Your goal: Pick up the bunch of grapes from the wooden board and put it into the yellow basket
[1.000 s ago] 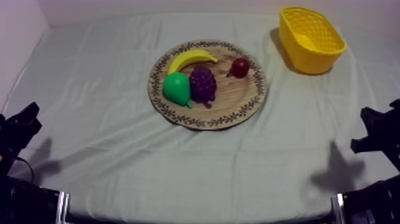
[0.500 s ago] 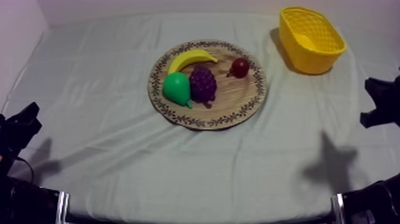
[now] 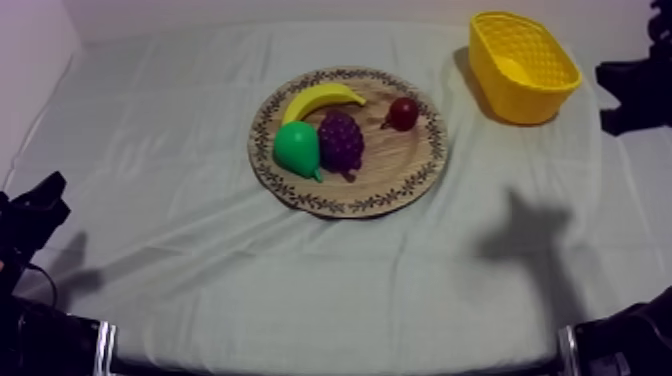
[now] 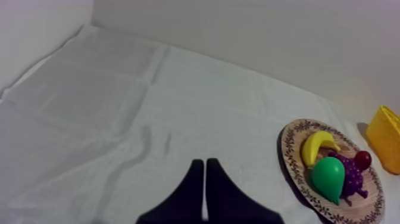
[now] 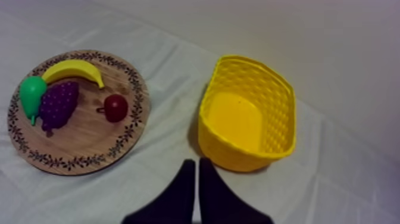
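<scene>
On the desk (image 3: 180,260): a grey-white cloth (image 3: 400,300) lies in soft creases out to every edge, and a pale wall stands behind the far edge.
Board (image 3: 400,170): mid-desk, somewhat toward the far edge, carrying all four fruits.
Basket (image 3: 522,66): far right corner, well apart from the board, with nothing in it.
Right claw (image 5: 197,164): fingers pressed into a narrow wedge, above the cloth near the basket.
Left claw (image 4: 204,164): also narrow, low at the near left corner, well away from the board.
Grapes (image 3: 341,142): at the board's middle, touching the pear (image 3: 297,148). The banana (image 3: 322,100) is just behind and the red fruit (image 3: 403,113) lies apart.
Grasp: the right claw seems better placed. It should open wide first, then descend from the red-fruit side, so that no finger catches the pear.
</scene>
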You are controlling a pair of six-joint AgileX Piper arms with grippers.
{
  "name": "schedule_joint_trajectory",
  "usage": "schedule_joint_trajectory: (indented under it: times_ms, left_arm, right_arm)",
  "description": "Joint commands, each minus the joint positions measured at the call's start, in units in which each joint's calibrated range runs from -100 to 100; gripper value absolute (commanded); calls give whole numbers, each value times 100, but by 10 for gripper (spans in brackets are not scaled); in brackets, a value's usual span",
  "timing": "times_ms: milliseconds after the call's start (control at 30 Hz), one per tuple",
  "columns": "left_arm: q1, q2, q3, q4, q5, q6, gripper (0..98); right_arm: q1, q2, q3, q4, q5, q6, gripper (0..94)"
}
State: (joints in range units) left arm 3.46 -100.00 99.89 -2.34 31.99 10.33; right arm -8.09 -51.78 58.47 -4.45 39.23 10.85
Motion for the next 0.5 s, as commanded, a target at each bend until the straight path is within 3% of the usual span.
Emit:
schedule_joint_trajectory:
  times_ms: [0, 133, 367, 467]
  left_arm:
    - [-2, 0, 0, 2, 2, 0, 1]
    - [-2, 0, 0, 2, 2, 0, 1]
    - [-2, 0, 0, 2, 2, 0, 1]
    - [-2, 0, 0, 2, 2, 0, 1]
  right_arm:
    - [-26, 322, -478, -87, 147, 80, 4]
    - [-175, 756, -1160, -125, 569, 111, 4]
    - [-710, 1330, -2068, 137, 1075, -108, 4]
    - [-837, 1611, -2462, 120, 1296, -98, 4]
